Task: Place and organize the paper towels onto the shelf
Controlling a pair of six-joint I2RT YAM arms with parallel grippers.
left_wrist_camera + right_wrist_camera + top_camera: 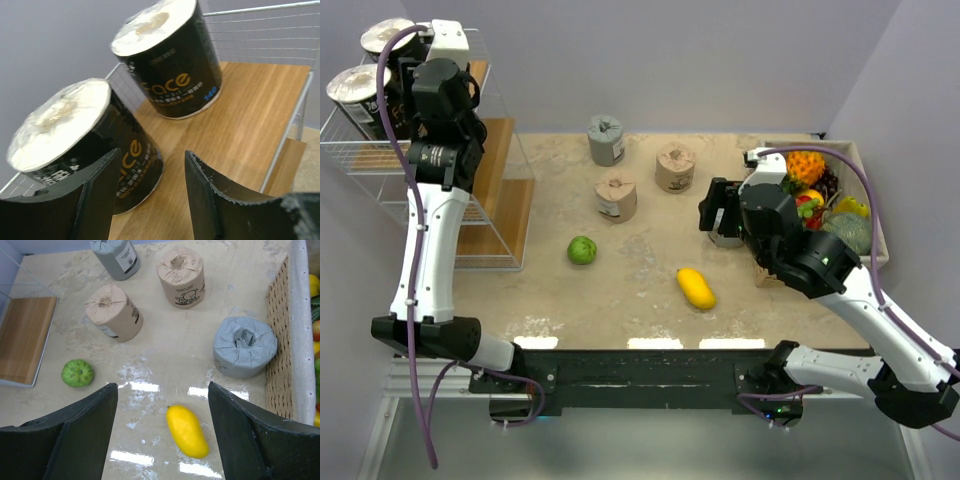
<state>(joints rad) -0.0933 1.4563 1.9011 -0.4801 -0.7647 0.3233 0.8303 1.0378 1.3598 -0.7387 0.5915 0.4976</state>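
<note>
Overhead and wrist views of a two-arm robot at a beige table.

The left arm reaches to the top wooden board of the white wire shelf. Two black-wrapped paper towels stand upright there: the far black roll by the back wire and the near black roll at the front corner.

The step in hand looks like letting go of the near black roll. To do it well, the fingers should draw straight back along their own line, with no sideways swing (the roll stands close to the wire rail, so a nudge could push it into the wire).

The left gripper sits low beside that roll with its fingers moderately apart and nothing pinched between them. One finger overlaps the roll's side in the wrist view, and whether it touches cannot be told.

The right gripper hangs wide and empty over the table, above a yellow fruit.

Four rolls wait on the table:
- the near tan roll
- the far tan roll
- the far grey roll
- the near grey roll, just beside the fruit box
</note>
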